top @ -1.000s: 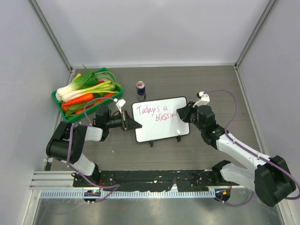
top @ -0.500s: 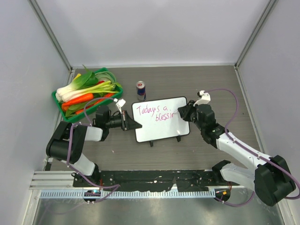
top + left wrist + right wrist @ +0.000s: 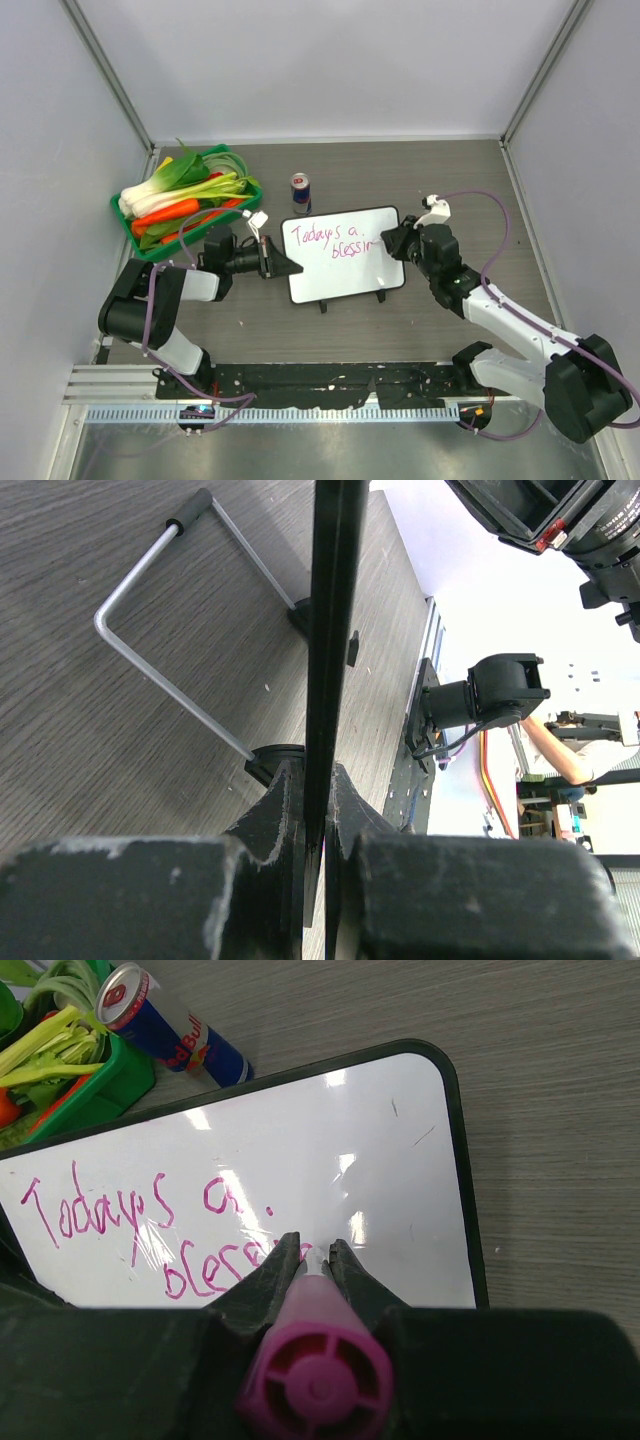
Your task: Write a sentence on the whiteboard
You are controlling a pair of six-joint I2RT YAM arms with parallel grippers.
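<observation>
With your left pincer (image 3: pixel 293 267) clamped on the left edge of the whiteboard (image 3: pixel 345 275) mid-bench (image 3: pixel 450 185) and your right pincer (image 3: pixel 384 240) gripping the pink marker (image 3: pixel 315 1365) at the second line of the sentence (image 3: pixel 328 238), press lightly and finish the word in small strokes.

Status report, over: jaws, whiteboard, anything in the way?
Left jaws shut on whiteboard edge. Right jaws shut on pink marker, tip at sentence, second line. Can behind board, apart.

You'll see a green basket (image 3: pixel 128 228) of greens (image 3: pixel 190 185) and carrots (image 3: pixel 170 211) on the surface (image 3: pixel 420 180) at far left; a can (image 3: pixel 300 192) stands upright near its right corner.
</observation>
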